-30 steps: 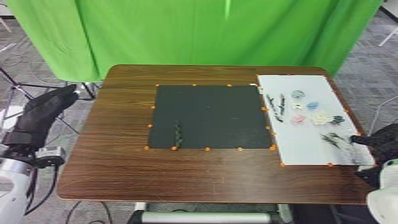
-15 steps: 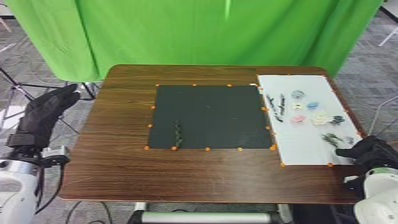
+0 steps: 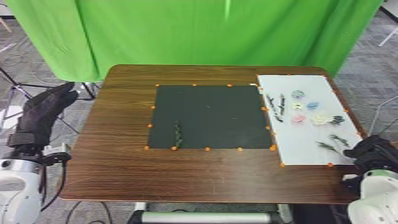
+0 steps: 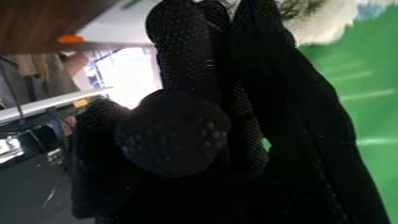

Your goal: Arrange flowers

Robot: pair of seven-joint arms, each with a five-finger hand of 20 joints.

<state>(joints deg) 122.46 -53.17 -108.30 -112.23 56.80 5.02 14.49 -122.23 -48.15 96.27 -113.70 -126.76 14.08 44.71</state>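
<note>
My right hand (image 3: 373, 151) is at the white sheet's near right corner, its fingertips beside two green sprigs (image 3: 328, 146) (image 3: 340, 139) lying apart. In the right wrist view, the hand (image 4: 182, 130) has curled fingers, with a cream flower (image 4: 318, 25) beyond them. Farther up the white sheet (image 3: 306, 156) lie the cream flower (image 3: 321, 119), a pink flower (image 3: 298, 119), blue flowers (image 3: 313, 105) (image 3: 338, 120) and dark stems (image 3: 282, 107). One green sprig (image 3: 178, 136) lies on the black mat (image 3: 213, 110). Open, my left hand (image 3: 46, 109) is held off the table's left side.
Orange markers (image 3: 208, 149) line the mat and sheet on the brown table (image 3: 115, 165). A green curtain (image 3: 204, 35) hangs behind the far edge. A grey bar (image 3: 209, 217) runs below the near edge.
My right hand has moved down and slightly left from the sheet's right edge. The two sprigs beside it, close together before, now lie farther apart. My left hand has stayed about where it was.
</note>
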